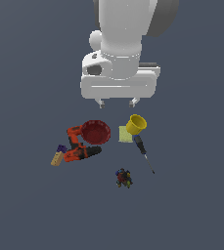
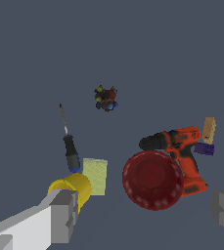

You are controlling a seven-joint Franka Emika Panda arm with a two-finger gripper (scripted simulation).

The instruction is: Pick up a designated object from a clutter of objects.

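The screwdriver (image 1: 144, 152) lies on the grey floor, its dark handle next to the yellow cup (image 1: 136, 124) and its thin shaft pointing away toward the exterior view's lower right. It also shows in the wrist view (image 2: 69, 146). My gripper (image 1: 117, 103) hangs open and empty high above the clutter, above the gap between the red bowl (image 1: 95, 132) and the cup. In the wrist view one finger (image 2: 59, 215) shows beside the cup (image 2: 73, 188), the other at the frame's edge.
The orange-black drill (image 1: 78, 146) lies beside the bowl, with a small wooden block (image 1: 57, 158) past it. A pale yellow-green pad (image 1: 125, 135) lies under the cup's side. A multicoloured lump (image 1: 123, 178) sits apart from the rest.
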